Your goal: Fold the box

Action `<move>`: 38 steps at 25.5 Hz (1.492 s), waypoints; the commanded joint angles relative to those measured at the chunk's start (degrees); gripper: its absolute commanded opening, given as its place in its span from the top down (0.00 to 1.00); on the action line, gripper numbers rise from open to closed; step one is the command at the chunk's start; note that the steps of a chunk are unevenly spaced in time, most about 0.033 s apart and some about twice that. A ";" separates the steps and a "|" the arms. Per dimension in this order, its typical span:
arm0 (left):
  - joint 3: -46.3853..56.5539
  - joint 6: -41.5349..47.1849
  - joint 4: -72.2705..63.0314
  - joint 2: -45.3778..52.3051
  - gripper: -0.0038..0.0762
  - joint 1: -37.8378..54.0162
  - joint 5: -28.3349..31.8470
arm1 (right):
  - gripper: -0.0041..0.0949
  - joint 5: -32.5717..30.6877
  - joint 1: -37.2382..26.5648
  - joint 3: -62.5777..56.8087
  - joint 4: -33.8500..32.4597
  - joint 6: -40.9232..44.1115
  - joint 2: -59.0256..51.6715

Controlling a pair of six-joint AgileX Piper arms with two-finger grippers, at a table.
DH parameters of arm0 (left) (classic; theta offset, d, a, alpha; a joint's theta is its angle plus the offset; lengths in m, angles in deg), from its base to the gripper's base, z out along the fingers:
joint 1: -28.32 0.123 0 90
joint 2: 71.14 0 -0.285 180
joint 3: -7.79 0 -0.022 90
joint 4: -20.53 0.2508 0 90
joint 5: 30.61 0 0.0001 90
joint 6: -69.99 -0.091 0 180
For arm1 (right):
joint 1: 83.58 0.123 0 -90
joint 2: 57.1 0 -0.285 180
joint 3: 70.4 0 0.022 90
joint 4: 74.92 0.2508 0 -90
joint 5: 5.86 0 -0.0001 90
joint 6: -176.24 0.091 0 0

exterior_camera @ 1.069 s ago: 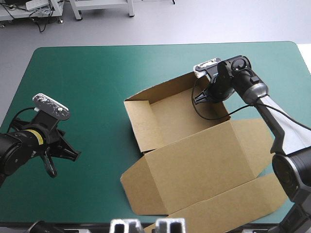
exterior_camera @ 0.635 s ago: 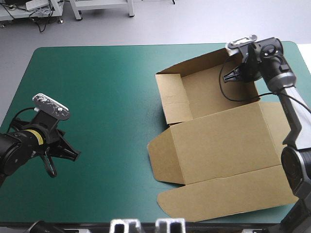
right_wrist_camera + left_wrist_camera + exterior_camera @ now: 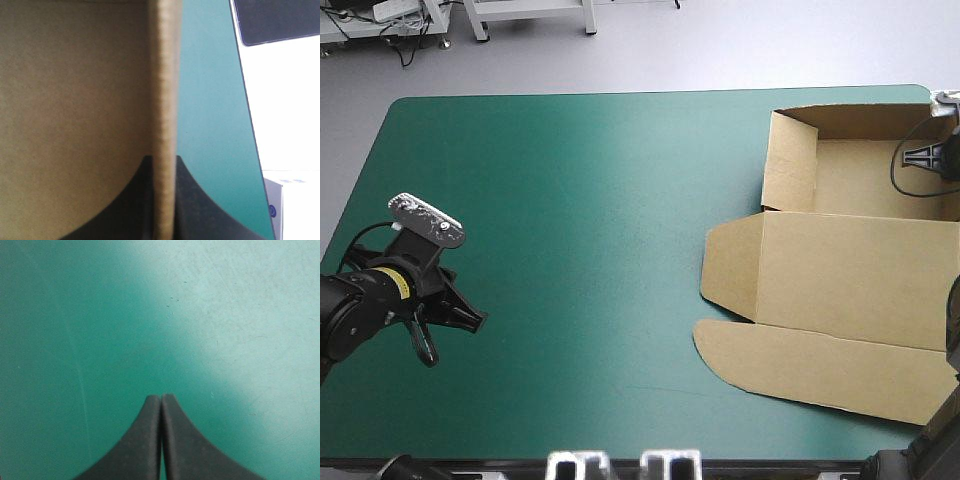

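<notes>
Right jaws are clamping a wall of the brown cardboard box (image 3: 850, 270). Left jaws are hanging closed above the teal-green desk (image 3: 570, 180).

Soft, even light from overhead fell on the teal-green table cover (image 3: 570, 260) in the high view. A pale sheen lay across its middle and far part, and it was darker toward its left and near edges. The brown cardboard box (image 3: 850, 270) was evenly lit, without glare. In the left wrist view a bright wash lay on the cover ahead of the closed left gripper (image 3: 161, 407), with deep shade to one side. In the right wrist view the board edge (image 3: 164, 100) pinched in the right gripper (image 3: 163, 167) was blurred. The pale floor (image 3: 285, 110) beyond the table was blown out white.
</notes>
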 commanded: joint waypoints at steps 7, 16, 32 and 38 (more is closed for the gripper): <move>-1.39 0.56 -0.37 0.61 0.96 -0.25 -2.12 | 0.98 2.39 -6.97 1.91 3.51 -1.90 3.64; -1.39 0.56 -0.82 0.61 0.96 -0.25 -1.91 | 0.61 3.63 -7.33 1.91 3.48 -1.90 3.64; -1.39 0.56 -0.79 0.61 0.96 -0.25 -2.11 | 0.16 0.15 -7.33 12.50 -2.40 5.06 -1.66; -1.39 0.56 -0.79 0.61 0.96 -0.25 -1.29 | 0.21 -2.90 -7.33 18.81 11.68 0.17 -5.95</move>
